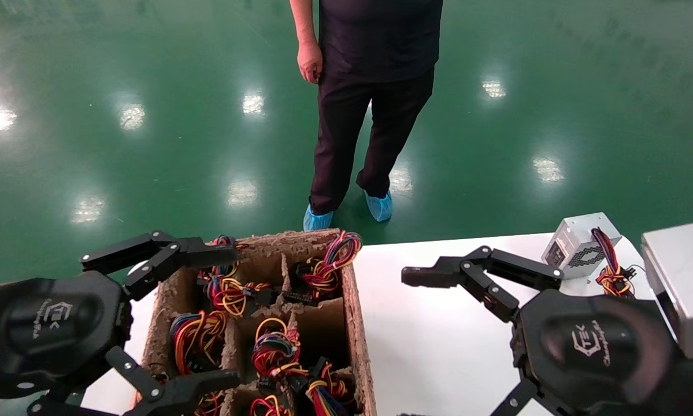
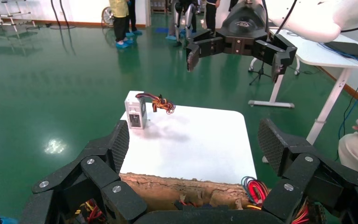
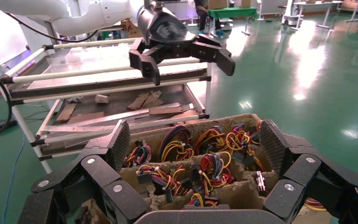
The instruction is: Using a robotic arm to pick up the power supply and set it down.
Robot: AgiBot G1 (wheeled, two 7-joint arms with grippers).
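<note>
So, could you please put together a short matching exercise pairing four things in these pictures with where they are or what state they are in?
Things:
1. power supply
2. pulp tray
3. left gripper
4. right gripper

Places or states:
A. open, hovering over the bare white table
B. standing on the table's far right corner, wires trailing
C. open, hovering at the tray's left edge
D. compartments filled with coloured wire bundles

Pairs: 1-B, 2-D, 3-C, 4-A
</note>
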